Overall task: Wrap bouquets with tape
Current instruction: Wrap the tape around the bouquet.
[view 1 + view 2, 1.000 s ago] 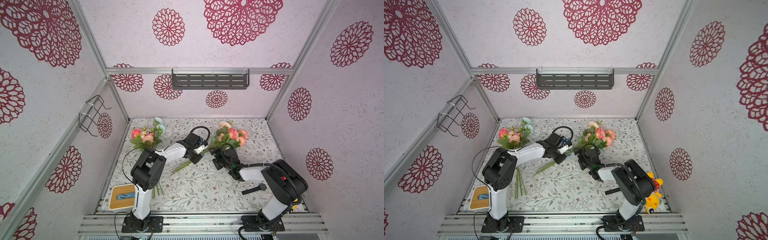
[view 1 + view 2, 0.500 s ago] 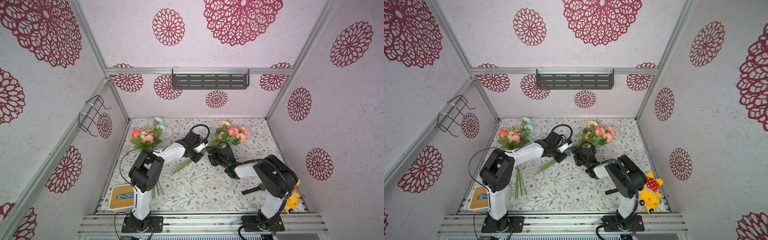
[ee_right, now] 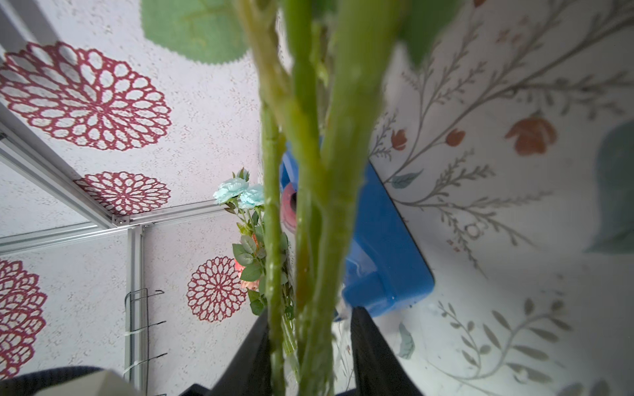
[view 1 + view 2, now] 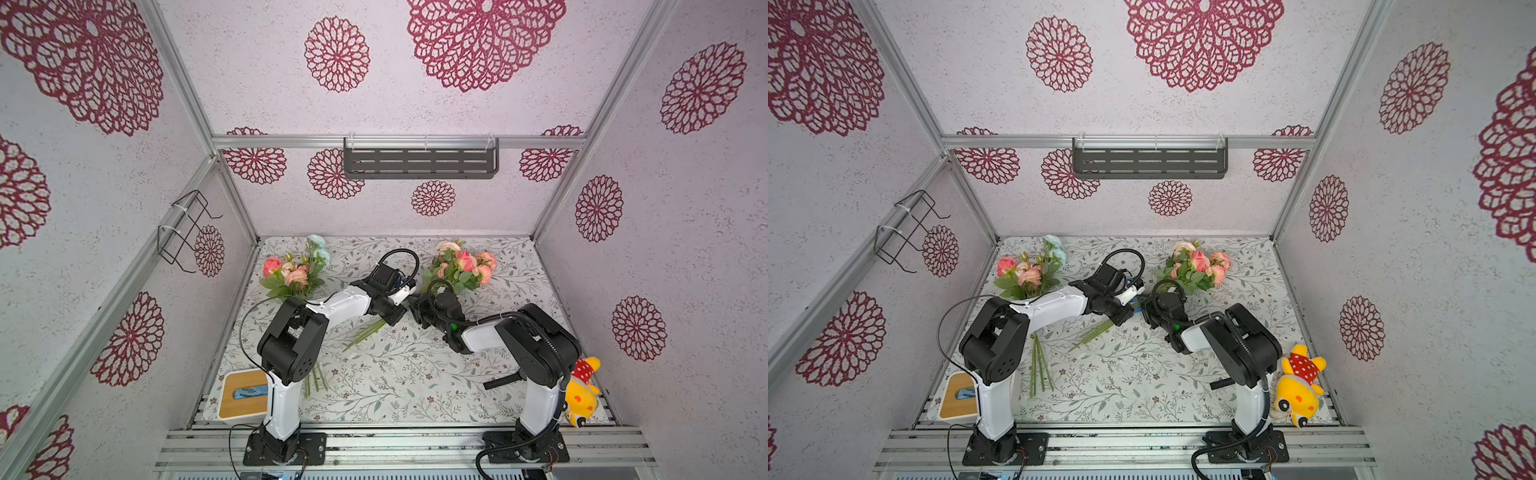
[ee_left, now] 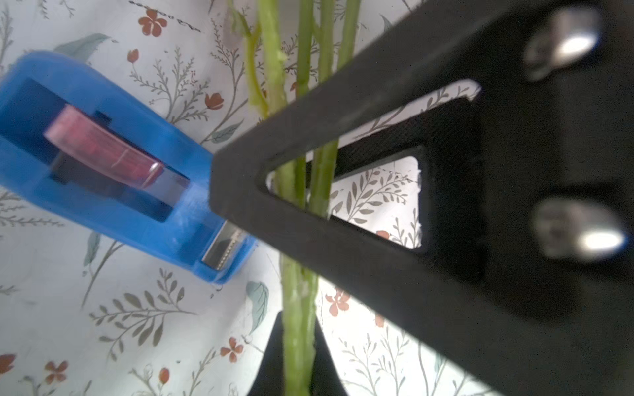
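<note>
In the middle of the tabletop (image 4: 395,374) my left arm (image 4: 345,301) and right arm (image 4: 478,336) reach in low and bent, wrists nearly meeting over the stems (image 5: 298,308) of the bouquet (image 4: 455,277) whose pink and peach blooms (image 4: 465,262) lie toward the back. My left hand (image 5: 295,346) is closed tight on those stems; my right hand (image 3: 308,329) brackets them closely, and whether it pinches yet I cannot tell. They should be light, thin and springy, apt to splay or slide, so I would grip the bare stems, never the soft blooms. The blue tape dispenser (image 5: 113,164) lies just beside the stems; the other bouquet (image 4: 297,270) lies well apart on my left side
</note>
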